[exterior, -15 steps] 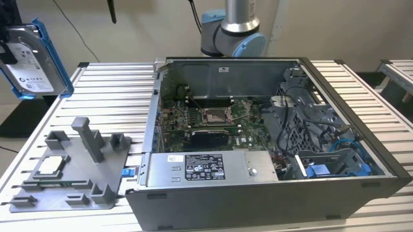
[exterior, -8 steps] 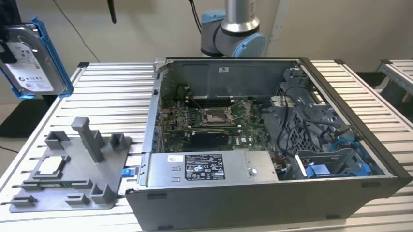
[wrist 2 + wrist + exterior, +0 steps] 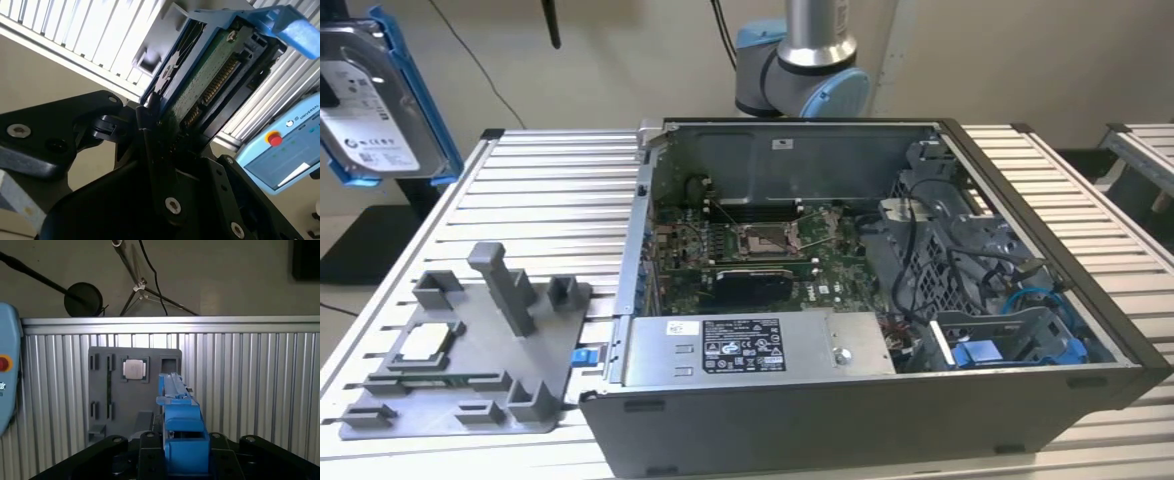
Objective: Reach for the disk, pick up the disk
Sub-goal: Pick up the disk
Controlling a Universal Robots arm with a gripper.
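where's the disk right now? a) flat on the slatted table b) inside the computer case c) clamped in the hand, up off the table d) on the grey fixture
c: the disk hangs in the air at the exterior view's left, above the table, and in the second wrist view the hand is shut on its edge.

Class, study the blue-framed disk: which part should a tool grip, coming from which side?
Probably the two broad faces of the disk, approached end-on: it is a thin flat slab, so jaws span its thickness, as the tool does here.
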